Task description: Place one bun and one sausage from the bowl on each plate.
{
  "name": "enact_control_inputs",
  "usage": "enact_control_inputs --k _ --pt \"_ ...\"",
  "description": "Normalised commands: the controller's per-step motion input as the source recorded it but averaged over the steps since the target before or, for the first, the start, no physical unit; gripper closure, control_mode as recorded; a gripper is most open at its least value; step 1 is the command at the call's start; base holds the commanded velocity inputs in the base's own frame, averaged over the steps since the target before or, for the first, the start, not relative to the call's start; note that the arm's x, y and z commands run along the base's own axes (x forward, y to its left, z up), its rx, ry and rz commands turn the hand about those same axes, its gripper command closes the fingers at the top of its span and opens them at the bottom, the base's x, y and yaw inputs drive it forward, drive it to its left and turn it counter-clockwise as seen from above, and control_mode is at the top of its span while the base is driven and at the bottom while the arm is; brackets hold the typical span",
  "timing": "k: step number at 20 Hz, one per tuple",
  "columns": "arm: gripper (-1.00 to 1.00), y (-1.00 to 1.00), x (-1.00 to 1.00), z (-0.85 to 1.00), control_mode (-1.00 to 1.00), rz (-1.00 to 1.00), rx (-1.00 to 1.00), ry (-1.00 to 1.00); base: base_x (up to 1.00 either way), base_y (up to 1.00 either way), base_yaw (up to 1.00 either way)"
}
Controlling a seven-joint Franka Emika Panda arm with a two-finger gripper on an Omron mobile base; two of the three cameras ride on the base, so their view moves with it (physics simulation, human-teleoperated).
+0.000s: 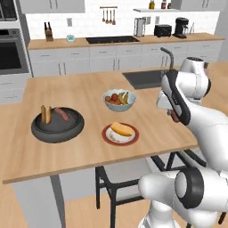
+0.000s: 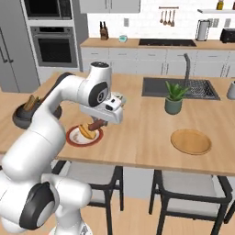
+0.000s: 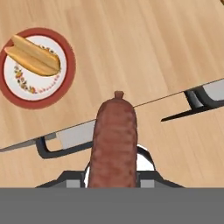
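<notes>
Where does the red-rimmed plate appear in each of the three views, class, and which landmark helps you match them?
Left base view: red-rimmed plate at centre, on the island counter's near side, in front of the fruit bowl.
Right base view: left of centre, partly behind the gripper holding a sausage.
Hand view: upper left.
Shared landmark: the bun lying on the plate.

Base views face the counter [image 1: 147, 129] from the chairs' side; hand view looks down.
</notes>
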Motion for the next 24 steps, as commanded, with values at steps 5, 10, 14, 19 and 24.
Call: enact_control_inputs --k 5,10,14,19,24 --pt "1.0 0.0 0.0 0.0 1.0 0.0 0.0 0.0 0.52 -1.0 0.09" --pt "1.0 0.0 0.0 0.0 1.0 0.0 0.0 0.0 0.6 -1.0 0.1" --pt "1.0 -0.75 0.48 -0.06 -1.0 0.07 0.07 0.0 0.16 -0.25 0.03" --pt "1.0 -1.0 0.94 -0.41 -1.0 0.05 0.03 0.07 0.0 0.0 0.0" --pt "1.0 -0.93 0.96 -0.73 -1.0 0.01 0.0 0.03 0.0 0.0 0.0"
